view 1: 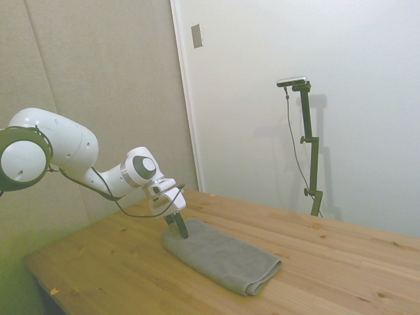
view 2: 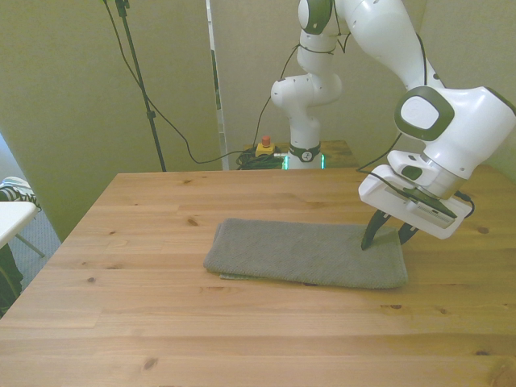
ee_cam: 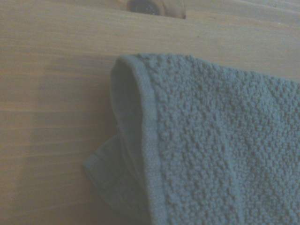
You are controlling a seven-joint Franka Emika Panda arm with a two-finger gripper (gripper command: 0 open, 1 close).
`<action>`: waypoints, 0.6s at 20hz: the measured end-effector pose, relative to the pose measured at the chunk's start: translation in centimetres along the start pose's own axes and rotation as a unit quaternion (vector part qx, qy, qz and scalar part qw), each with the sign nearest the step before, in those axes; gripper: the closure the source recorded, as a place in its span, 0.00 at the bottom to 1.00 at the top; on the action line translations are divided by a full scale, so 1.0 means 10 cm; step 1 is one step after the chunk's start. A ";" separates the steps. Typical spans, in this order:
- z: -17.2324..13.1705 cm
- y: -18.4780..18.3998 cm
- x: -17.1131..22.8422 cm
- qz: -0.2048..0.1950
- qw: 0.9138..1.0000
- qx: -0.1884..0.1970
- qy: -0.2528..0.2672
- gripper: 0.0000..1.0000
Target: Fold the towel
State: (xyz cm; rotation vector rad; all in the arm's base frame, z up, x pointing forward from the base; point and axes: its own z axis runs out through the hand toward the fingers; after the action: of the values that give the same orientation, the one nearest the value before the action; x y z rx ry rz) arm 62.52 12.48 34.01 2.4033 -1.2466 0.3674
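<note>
item: towel (view 2: 305,254), grey-brown, lying doubled at centre frame on desk (view 2: 242,339). end effector (view 2: 388,235) at its right end in the front view, fingers parted over the corner. risk: pinching one layer only, so the fold slips.

I see bare counter (view 2: 161,322) all around the towel (view 2: 302,254). Only the gripper (view 2: 387,238) stands at its end on the front view's right.
</note>
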 end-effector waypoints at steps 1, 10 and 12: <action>0.00 0.01 0.01 0.001 1.000 0.001 0.000 1.00; -0.46 0.54 0.52 0.039 0.999 0.029 0.006 1.00; -0.56 0.78 0.71 0.050 0.998 0.035 0.007 1.00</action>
State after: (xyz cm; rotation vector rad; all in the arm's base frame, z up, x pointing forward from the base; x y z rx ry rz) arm 59.87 5.97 43.63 2.3959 -1.3732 0.4645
